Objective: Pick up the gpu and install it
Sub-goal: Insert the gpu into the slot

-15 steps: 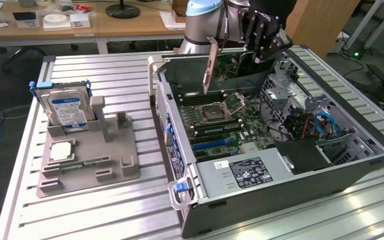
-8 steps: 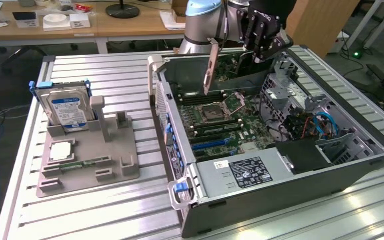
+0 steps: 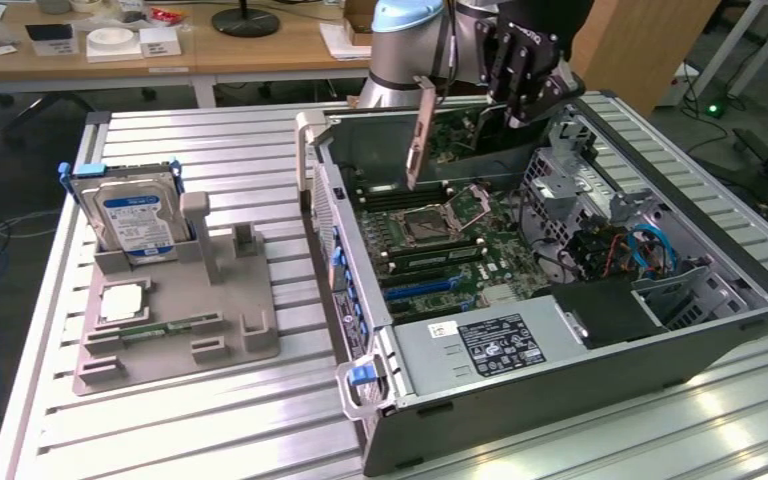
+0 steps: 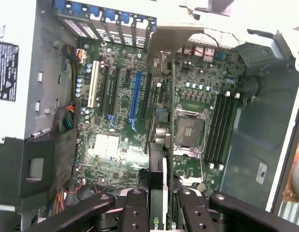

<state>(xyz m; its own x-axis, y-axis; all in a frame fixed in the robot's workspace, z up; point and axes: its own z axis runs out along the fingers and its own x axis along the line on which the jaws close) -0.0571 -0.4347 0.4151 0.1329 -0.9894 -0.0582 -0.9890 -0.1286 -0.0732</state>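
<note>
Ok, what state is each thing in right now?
gpu: gripped, held on edge above the motherboard, not in a slot.
claw: shut on the gpu.
computer case: lying on its side, open side up.
blue expansion slot: empty.
hard drive: upright in the grey holder.
memory stick: standing on its long edge in the holder.
</note>
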